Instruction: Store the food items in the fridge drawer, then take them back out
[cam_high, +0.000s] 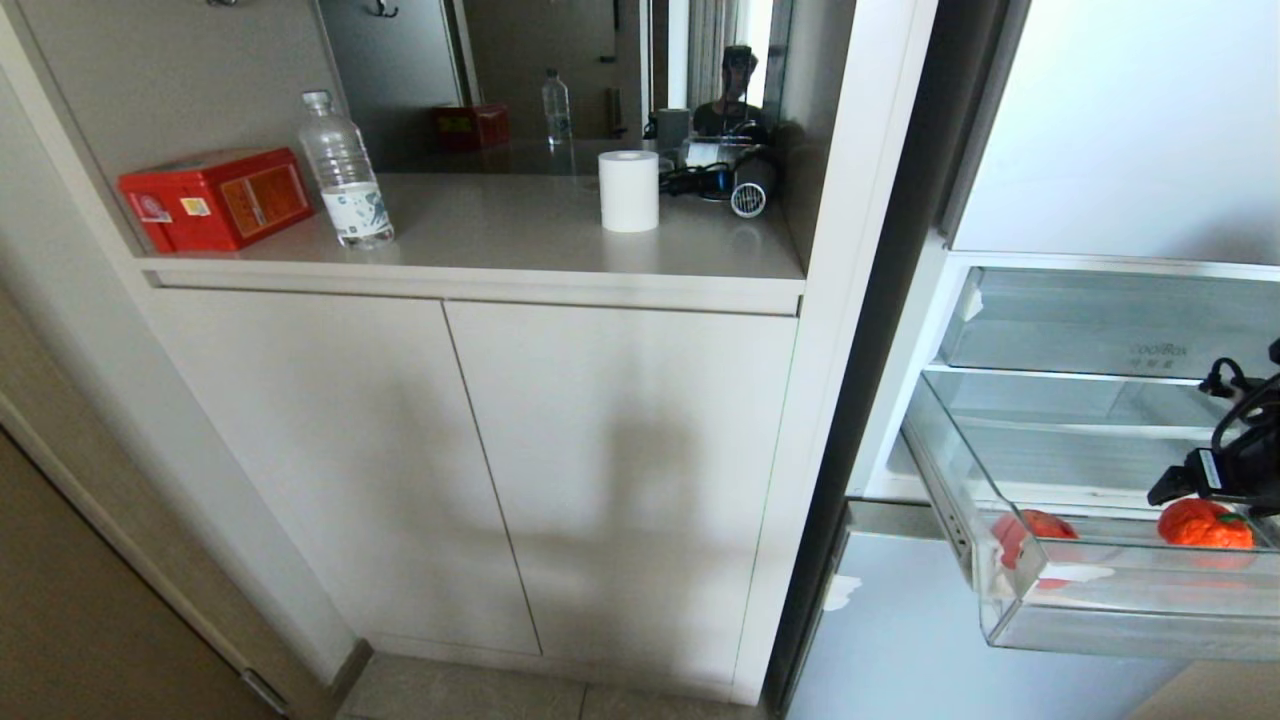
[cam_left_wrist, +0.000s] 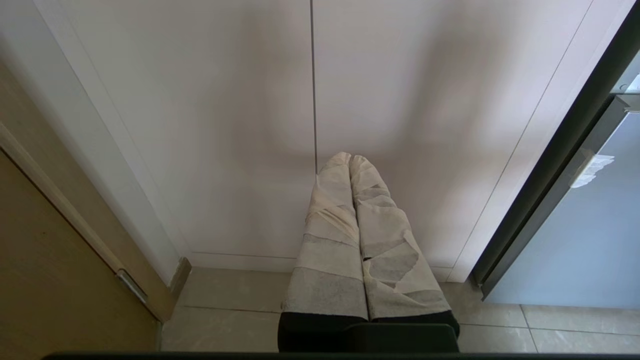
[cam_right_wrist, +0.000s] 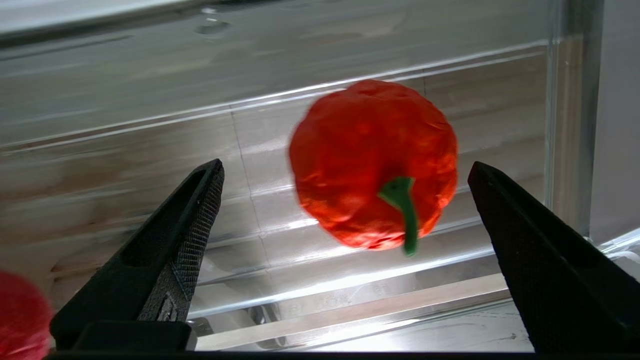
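We saw the drawer (cam_high: 1010, 600) pulled out from the open fridge at the right of the head view, its clear front wall facing us and a white tape scrap at its near left corner. Two red items lay on its ribbed floor: a pepper (cam_high: 1204, 524) with a green stem toward the right, and a second red piece (cam_high: 1035, 530) toward the left, behind the front wall.

The right gripper (cam_right_wrist: 345, 170) hung inside the drawer, just above the pepper (cam_right_wrist: 372, 162). Its black jaws stood wide apart, one on each side of the pepper and clear of it, holding nothing. The other red piece (cam_right_wrist: 22, 315) showed only as a blurred edge at the corner of the right wrist view.

The left gripper (cam_left_wrist: 349, 162) was parked low in front of the cabinet doors (cam_left_wrist: 210, 125), its two tape-wrapped fingers (cam_left_wrist: 332, 240) pressed together and empty, pointing at the seam between the doors above the tiled floor (cam_left_wrist: 235, 310).
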